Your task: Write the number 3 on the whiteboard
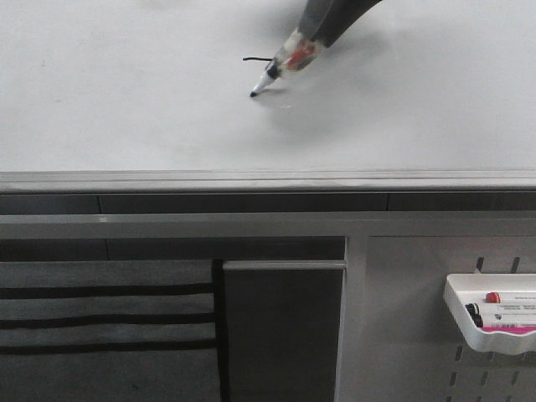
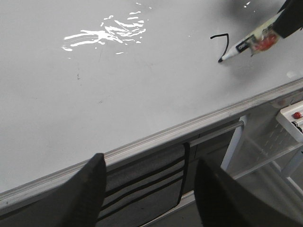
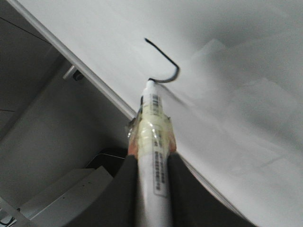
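Writing: right gripper (image 3: 150,163) pinching marker (image 1: 280,67), tip on whiteboard (image 1: 126,100).
Stroke: number 3 (image 2: 221,40) partly drawn, beside tip.
Left gripper (image 2: 151,189): jaws spread.

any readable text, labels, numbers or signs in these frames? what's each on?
Nothing can be read in full.
Marker in the right gripper: printed label along the barrel, too blurred to read.
Markers in the white tray: label print, too small to read.
Whiteboard: only a partial black stroke, a top line bending into a hook; not yet a readable digit.
No brand marks or signs show elsewhere.
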Action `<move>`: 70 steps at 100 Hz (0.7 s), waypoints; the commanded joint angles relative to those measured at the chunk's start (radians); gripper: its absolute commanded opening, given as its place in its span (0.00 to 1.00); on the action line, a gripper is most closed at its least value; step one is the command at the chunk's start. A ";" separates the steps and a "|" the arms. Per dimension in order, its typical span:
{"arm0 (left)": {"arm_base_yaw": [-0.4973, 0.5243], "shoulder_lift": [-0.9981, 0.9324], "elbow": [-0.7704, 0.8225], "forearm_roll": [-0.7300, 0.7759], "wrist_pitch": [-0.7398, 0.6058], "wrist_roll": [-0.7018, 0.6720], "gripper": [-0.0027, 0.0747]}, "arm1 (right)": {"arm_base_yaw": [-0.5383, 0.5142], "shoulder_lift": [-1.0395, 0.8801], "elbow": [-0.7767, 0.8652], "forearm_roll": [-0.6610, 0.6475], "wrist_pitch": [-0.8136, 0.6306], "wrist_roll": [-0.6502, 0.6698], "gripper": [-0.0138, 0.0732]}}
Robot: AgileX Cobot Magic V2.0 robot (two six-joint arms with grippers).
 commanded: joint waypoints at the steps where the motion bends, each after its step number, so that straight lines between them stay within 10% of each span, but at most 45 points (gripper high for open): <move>1: 0.002 -0.002 -0.029 -0.019 -0.064 -0.007 0.54 | -0.003 -0.033 -0.017 -0.013 -0.127 0.017 0.14; 21: 0.002 -0.002 -0.029 -0.004 -0.064 -0.007 0.54 | -0.032 -0.106 0.059 -0.045 -0.040 0.013 0.14; 56: 0.002 -0.002 -0.029 -0.001 -0.064 -0.004 0.54 | 0.082 -0.105 0.198 0.003 -0.299 -0.013 0.14; 70: 0.002 -0.002 -0.029 0.001 -0.056 0.004 0.54 | 0.083 -0.246 0.271 0.180 -0.208 -0.197 0.14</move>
